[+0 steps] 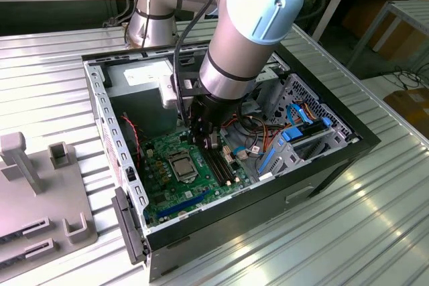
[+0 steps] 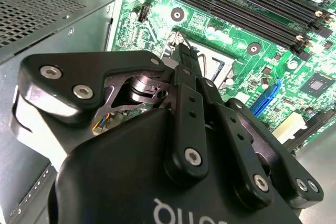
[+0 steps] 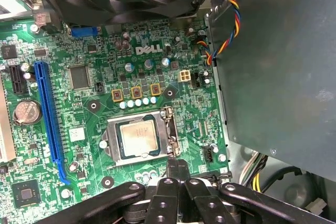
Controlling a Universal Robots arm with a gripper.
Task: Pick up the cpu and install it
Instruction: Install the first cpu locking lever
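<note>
Silver-grey cpu seated in socket frame on motherboard. Claw pinched closed, empty, just beside frame lever. Chip light, stiff, fragile; grip by edges.

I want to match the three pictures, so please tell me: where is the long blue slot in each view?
Exterior view: the long blue slot lies between the cpu and the case's near wall.
Second wrist view: a short piece shows near a small dark chip.
First wrist view: it runs beside the cpu, apart from it.
Shared landmark: the green motherboard.
</note>
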